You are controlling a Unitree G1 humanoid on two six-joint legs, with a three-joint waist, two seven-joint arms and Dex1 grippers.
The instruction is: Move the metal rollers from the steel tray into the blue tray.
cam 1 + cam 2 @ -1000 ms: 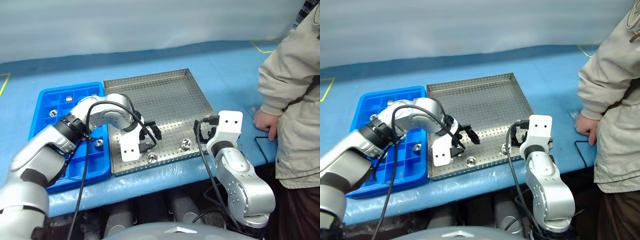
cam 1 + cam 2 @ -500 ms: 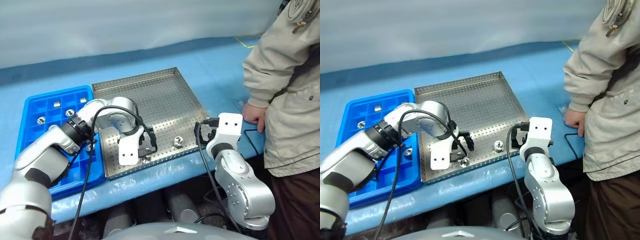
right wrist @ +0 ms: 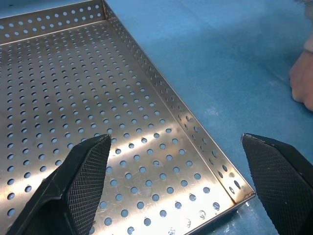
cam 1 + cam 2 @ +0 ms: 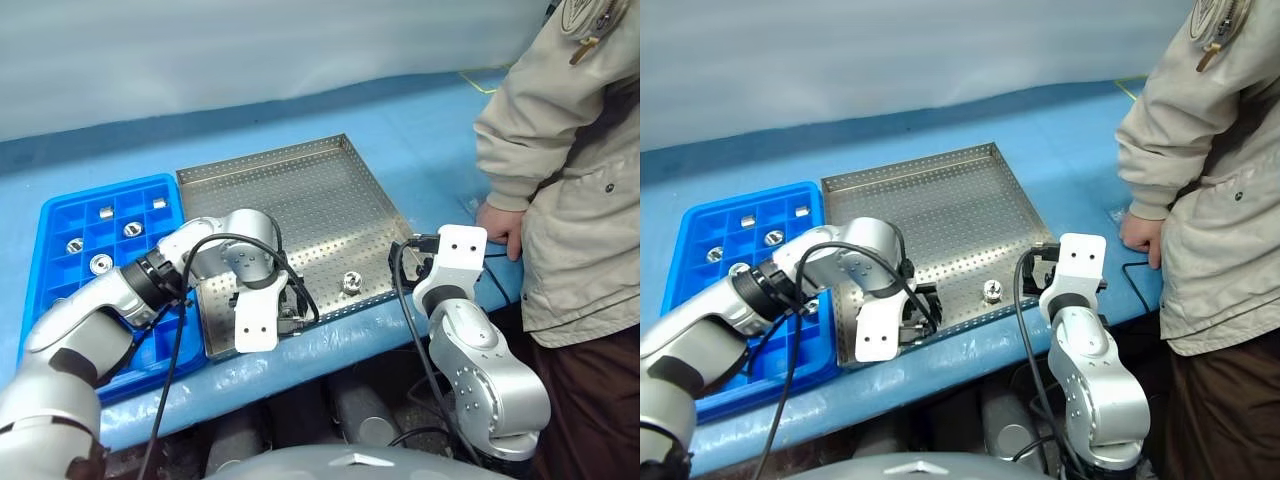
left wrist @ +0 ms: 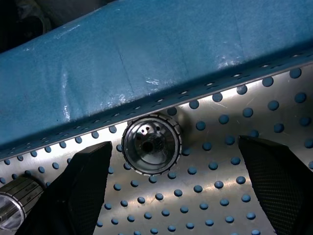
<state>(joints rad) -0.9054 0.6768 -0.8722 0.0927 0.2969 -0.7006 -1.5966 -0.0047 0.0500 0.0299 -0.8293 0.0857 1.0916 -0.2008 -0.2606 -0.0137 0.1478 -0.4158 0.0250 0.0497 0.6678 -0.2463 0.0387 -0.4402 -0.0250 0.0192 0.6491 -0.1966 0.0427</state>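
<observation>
Left arm lowered toward near rim; roller [image 5: 151, 144] lies between spread left fingers [image 5: 83, 191], untouched

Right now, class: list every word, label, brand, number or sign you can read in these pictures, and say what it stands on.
No text can be read.
Round emblem on the person's beige jacket: lettering too small and blurred to read.
Perforated silver steel tray, bright blue compartment tray, shiny metal rollers: no markings show.
Left gripper and right gripper: black fingers open, unmarked.
</observation>
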